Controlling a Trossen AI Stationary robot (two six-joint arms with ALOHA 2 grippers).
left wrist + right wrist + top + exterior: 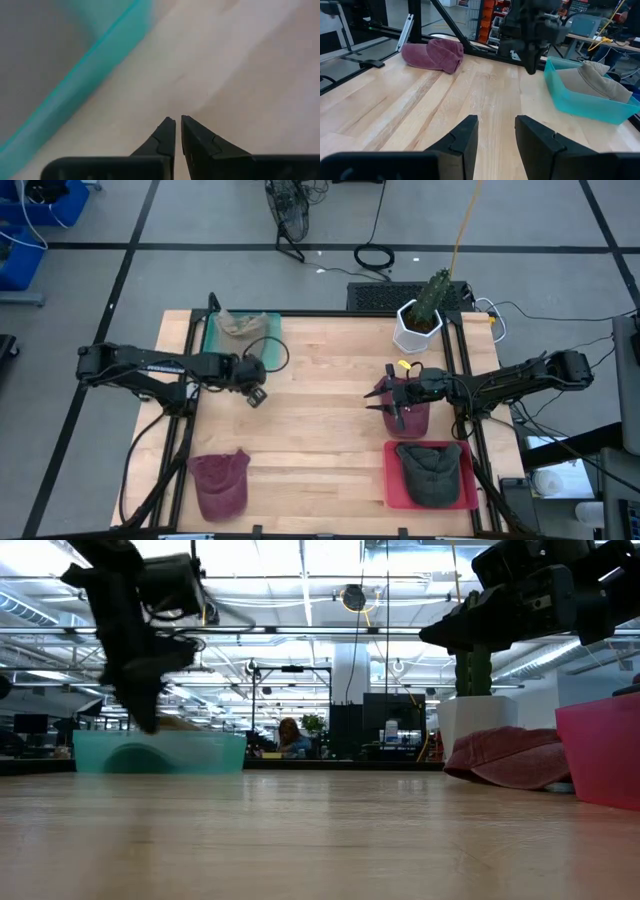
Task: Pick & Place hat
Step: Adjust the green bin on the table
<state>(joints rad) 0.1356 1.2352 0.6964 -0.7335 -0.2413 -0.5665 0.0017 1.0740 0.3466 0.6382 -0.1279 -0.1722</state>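
Two maroon hats lie on the wooden table. One [220, 480] [432, 54] is at the near left. The other [412, 416] [505, 755] lies flat beneath my right gripper [392, 408] [496, 122], which hovers open above it. A dark grey hat [432, 470] lies in the red tray [392, 480]. A beige hat [238, 326] [592, 80] lies in the teal tray [212, 338] [160, 752]. My left gripper [257, 394] [178, 120] hangs shut over bare table, just near of the teal tray.
A white pot with a cactus [420, 320] stands at the far right of the table. A black keyboard [385, 295] sits beyond the far edge. Bare wood [320, 420] spans the table's middle between the two arms. The red tray's wall [600, 750] rises at the near right.
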